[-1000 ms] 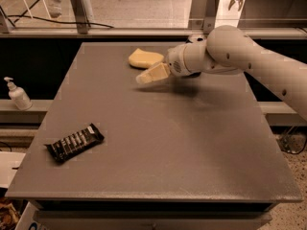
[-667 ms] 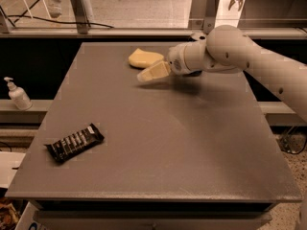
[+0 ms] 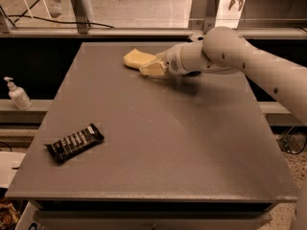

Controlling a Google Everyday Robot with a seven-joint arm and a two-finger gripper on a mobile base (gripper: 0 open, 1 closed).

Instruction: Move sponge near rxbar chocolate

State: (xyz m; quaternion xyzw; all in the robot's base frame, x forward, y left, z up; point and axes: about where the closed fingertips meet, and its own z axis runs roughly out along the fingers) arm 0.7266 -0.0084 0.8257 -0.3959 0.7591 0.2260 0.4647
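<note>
The sponge is a pale yellow block lying flat near the far edge of the grey table, left of centre. My gripper reaches in from the right on the white arm and sits low at the sponge's near right edge, touching or almost touching it. The rxbar chocolate, a black wrapper with white lettering, lies flat near the table's front left corner, far from the sponge and the gripper.
A white pump bottle stands on a ledge left of the table. A rail with metal posts runs behind the table's far edge. The table's front edge drops off close to the camera.
The gripper has crept slightly left, closing onto the sponge's near right edge. The sponge has shifted slightly left; the bar has not moved.
</note>
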